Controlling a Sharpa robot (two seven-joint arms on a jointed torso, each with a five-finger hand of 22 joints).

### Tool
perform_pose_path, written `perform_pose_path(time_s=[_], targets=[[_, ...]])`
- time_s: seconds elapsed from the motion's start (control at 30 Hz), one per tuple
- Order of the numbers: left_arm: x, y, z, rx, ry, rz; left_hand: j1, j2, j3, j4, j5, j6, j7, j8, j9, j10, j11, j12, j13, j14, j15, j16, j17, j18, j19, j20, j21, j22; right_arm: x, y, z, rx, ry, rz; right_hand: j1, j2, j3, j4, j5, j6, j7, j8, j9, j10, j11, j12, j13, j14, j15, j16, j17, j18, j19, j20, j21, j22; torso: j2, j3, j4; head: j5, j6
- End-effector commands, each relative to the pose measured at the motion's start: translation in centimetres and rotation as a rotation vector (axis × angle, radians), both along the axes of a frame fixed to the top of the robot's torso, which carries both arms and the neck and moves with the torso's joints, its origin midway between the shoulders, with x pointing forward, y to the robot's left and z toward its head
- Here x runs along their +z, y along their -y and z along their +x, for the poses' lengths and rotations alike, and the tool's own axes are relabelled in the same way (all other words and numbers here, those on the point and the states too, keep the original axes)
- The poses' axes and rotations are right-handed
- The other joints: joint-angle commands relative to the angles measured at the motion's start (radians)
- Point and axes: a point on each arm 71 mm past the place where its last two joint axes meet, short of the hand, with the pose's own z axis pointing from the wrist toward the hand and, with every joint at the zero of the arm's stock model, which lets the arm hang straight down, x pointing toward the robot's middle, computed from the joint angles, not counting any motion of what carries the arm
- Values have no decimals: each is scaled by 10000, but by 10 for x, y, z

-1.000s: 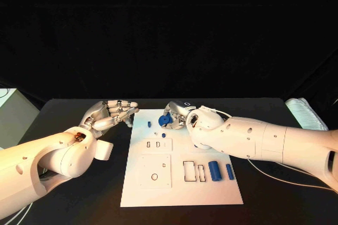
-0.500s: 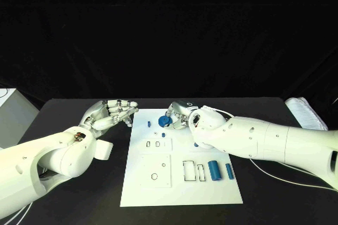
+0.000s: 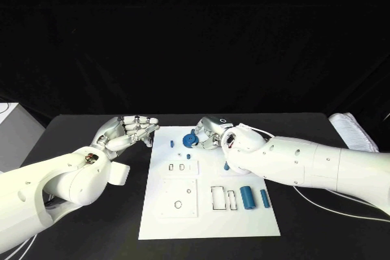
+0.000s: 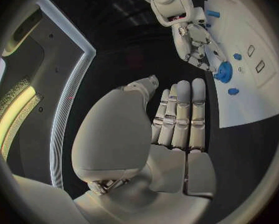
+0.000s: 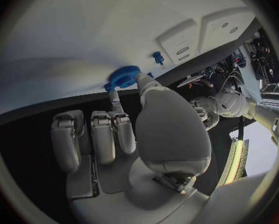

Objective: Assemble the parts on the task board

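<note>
The white task board (image 3: 207, 215) lies in the middle of the table. My right hand (image 3: 209, 133) is at the board's far edge and has thumb and fingertip at a blue gear (image 3: 190, 139); the gear (image 5: 122, 77) sits just over the board's rim (image 5: 65, 79). A small blue peg (image 3: 171, 142) and a blue stub (image 3: 187, 156) are near it. Two blue cylinders (image 3: 247, 198) (image 3: 264, 198) lie at the board's right side. My left hand (image 3: 130, 131) hovers left of the board, fingers loosely bent, holding nothing; its fingers (image 4: 180, 119) point towards the gear (image 4: 223, 72).
The board has raised white blocks with slots (image 3: 182, 167), a square plate with a hole (image 3: 178, 198) and rectangular recesses (image 3: 219, 197). A small blue part (image 3: 226, 166) lies beside my right forearm. A pale bundle (image 3: 353, 130) sits at the table's far right.
My right arm has shifted slightly, uncovering a small blue part on the board beside it. The gear stays in the same place. The left hand has barely moved.
</note>
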Motion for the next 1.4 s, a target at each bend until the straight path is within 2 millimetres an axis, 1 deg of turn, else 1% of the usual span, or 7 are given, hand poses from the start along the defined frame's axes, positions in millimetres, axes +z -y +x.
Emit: perform_pose_path(time_s=[0.03,0.37,0.57,0.67,0.8,1.03,1.4], targets=[[2,1,0,-100,107,-37,-77,0,61,21,-51,-72,-21,10,21,-71,9,-43,13,-29,48,44,-22,140,-81,24,66,27,10,7,-3,123,961,682,53,71,37,-71,128,122,6,43,-13,1048,69,22,2631,1045,71,43,2635,-68,1064,62,22,2628,-12,-10,-11,10,10],[1,-5,2,79,137,16,-85,-13,59,18,-54,-82,-23,5,22,-80,10,-48,13,-42,53,41,-28,140,-94,26,73,31,43,51,-16,758,1114,2534,443,108,268,-169,214,155,14,6,-71,1048,75,22,2631,1045,66,43,2635,-68,1064,60,22,2628,-49,37,-146,37,133],[1,-3,3,56,133,0,-92,-25,59,15,-53,-93,-29,1,25,-86,11,-49,14,-77,58,29,-39,138,-119,29,77,34,52,94,-19,544,268,2774,977,66,532,-376,164,310,-1,45,-115,1048,61,22,2631,1045,29,43,2635,-68,1064,33,22,2628,-98,81,-262,18,145],[0,0,4,-27,121,-31,-95,-25,63,12,-52,-90,-31,4,29,-78,9,-44,18,-103,59,17,-48,137,-138,31,77,35,51,123,-18,371,-295,2709,1145,8,587,-466,160,330,-2,45,-134,1048,59,22,2631,1045,18,43,2635,-68,1064,22,22,2628,-112,124,-308,27,149],[0,2,4,-117,104,-60,-89,-21,73,2,-50,-81,-35,11,37,-52,3,-28,26,-126,57,10,-57,138,-160,33,81,38,49,148,-16,146,-633,2560,1309,-71,627,-561,151,324,6,30,-162,1048,67,22,2631,1045,10,43,2635,-68,1064,13,22,2628,-130,177,-314,-26,125],[-1,5,4,-226,78,-91,-68,-23,88,-21,-45,-74,-42,18,45,-26,-6,-11,36,-136,50,13,-64,140,-179,34,90,43,39,179,-12,-301,-804,2123,1452,-122,665,-642,147,307,13,9,-191,1048,71,22,2631,1045,11,43,2635,-68,1064,10,22,2628,-132,232,-318,-69,59],[-2,6,5,-248,60,-85,-51,-28,99,-39,-40,-75,-45,19,49,-23,-8,-8,38,-140,46,17,-68,142,-189,33,98,47,21,194,-14,-526,-1146,1740,1514,-165,676,-684,170,274,15,-15,-212,1048,72,22,2631,1045,13,43,2635,-68,1064,10,22,2628,-80,335,-289,-141,-19]])
